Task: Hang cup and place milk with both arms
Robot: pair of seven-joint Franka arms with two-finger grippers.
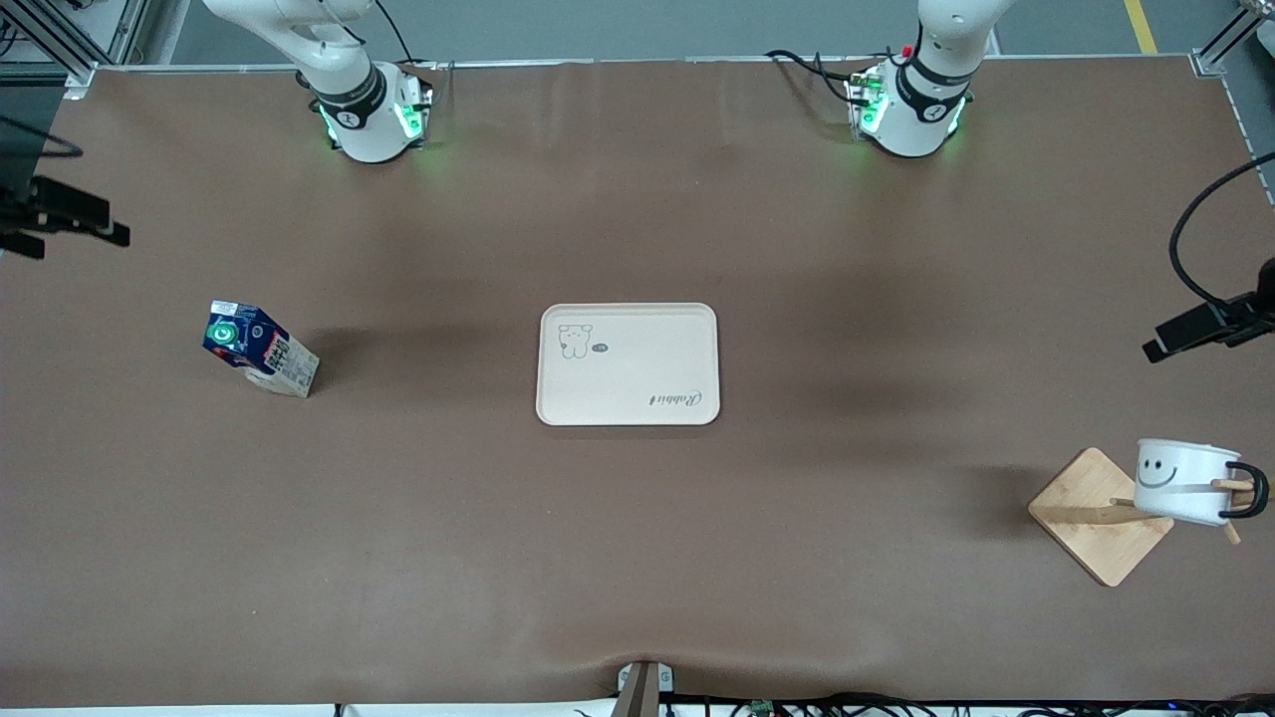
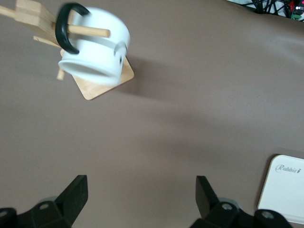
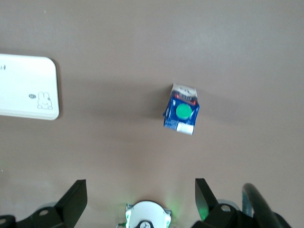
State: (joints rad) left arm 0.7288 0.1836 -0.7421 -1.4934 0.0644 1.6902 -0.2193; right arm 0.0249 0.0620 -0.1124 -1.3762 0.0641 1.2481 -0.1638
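The cup (image 1: 1185, 480) hangs by its black handle on a peg of the wooden rack (image 1: 1101, 515), which stands near the table edge at the left arm's end, at about four o'clock from the tray (image 1: 628, 364) in the front view; the cup is tilted, its smiley face turned toward the middle of the table. The milk (image 1: 261, 350) stands alone on the cloth toward the right arm's end, at about nine o'clock from the tray, well apart from it, green cap on top. The cream tray lies flat in the middle of the table, with nothing on it. The left gripper (image 2: 141, 194) is up in the air over bare cloth between the rack and the tray, its fingers spread wide and holding nothing. The right gripper (image 3: 141, 195) is over bare cloth near the milk, also spread wide and holding nothing. Around the milk and the tray there is much open brown cloth (image 1: 637, 558) on all sides; only the rack sits close to an edge. A grey floor (image 1: 637, 25) shows past the arm bases at twelve o'clock.
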